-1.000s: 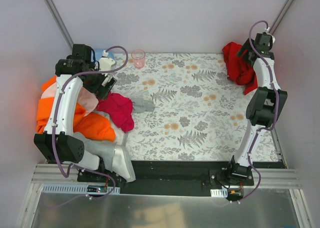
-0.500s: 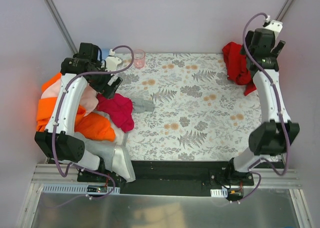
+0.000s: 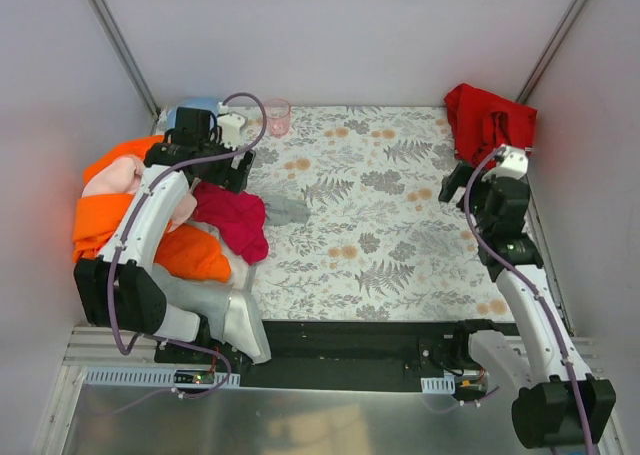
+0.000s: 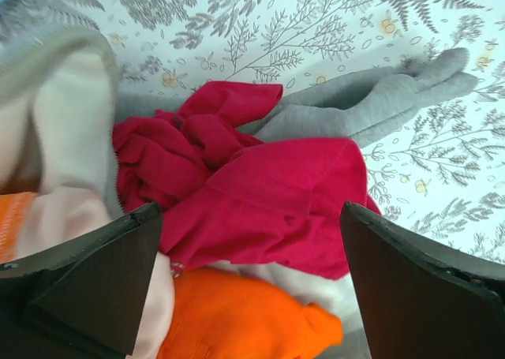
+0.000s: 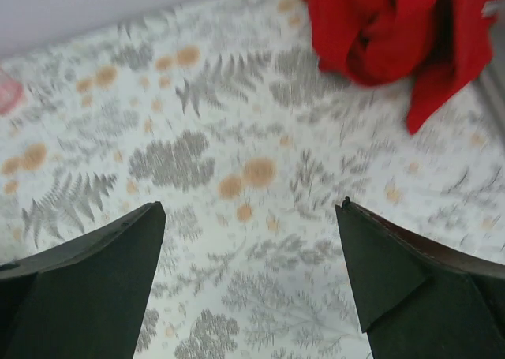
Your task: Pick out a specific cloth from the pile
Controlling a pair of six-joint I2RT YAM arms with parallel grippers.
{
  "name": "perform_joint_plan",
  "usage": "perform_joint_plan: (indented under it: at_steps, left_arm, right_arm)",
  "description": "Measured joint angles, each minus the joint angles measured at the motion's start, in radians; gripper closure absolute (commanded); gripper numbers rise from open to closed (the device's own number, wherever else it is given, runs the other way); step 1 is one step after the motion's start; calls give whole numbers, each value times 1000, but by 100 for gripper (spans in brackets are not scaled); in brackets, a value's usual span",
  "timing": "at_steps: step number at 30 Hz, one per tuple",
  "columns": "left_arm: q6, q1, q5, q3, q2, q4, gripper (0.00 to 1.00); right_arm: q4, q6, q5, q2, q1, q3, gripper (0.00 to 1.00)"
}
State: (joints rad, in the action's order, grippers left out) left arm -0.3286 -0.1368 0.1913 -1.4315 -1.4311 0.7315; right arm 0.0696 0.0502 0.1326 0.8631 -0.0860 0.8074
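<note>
Top external view gives you the whole layout: the fern-patterned table cover [image 3: 380, 235] fills the middle of the frame. The pile [image 3: 95, 225] is heaped along the left edge, mostly bright orange with pale pink and grey pieces folded in. The cloth [image 3: 485, 120] you are after is not in that heap. It lies bunched in the upper right corner of the frame, against the far right wall, and in the right wrist view it sits at the upper right [image 5: 387, 28], well apart from the fingers.

At the pile's right edge you see a smaller magenta cloth [image 3: 235, 220], touching the orange. A grey cloth [image 3: 285, 210] pokes out from under it toward the centre.

Your left gripper [image 3: 232, 170] hangs over the magenta cloth. In the left wrist view its jaws [image 4: 248, 209] are spread wide with nothing between them, magenta [image 4: 276, 193] and grey [image 4: 371, 99] fabric lying below.

Your right gripper [image 3: 452, 183] hovers at centre right, below the red cloth. Its jaws [image 5: 248, 205] are equally wide and empty over bare patterned cover.

A small pink cup [image 3: 277, 117] stands at the top edge, left of centre.
</note>
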Motion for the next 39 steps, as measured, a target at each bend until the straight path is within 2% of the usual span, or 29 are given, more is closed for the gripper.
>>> perform_joint_plan:
  at_steps: [4,8,19,25,39]
  left_arm:
    - [90,0,-56,207,13,-204,1]
    - [123,1,-113,409,51,-388,1]
    - [264,10,-148,712,153,-704,1]
    - [312,20,-167,742,157,-755,1]
    - [341,43,-201,742,157,-753,0]
  right_arm:
    - [-64,-79,-39,-5,-2,-225,1]
    - [-119,-127,-11,-34,-2,-366,1]
    - [-251,-136,88,-69,-2,-456,1]
    - [-273,-135,89,-56,-2,-462,1]
    - [-275,-124,108,-72,-2,-462,1]
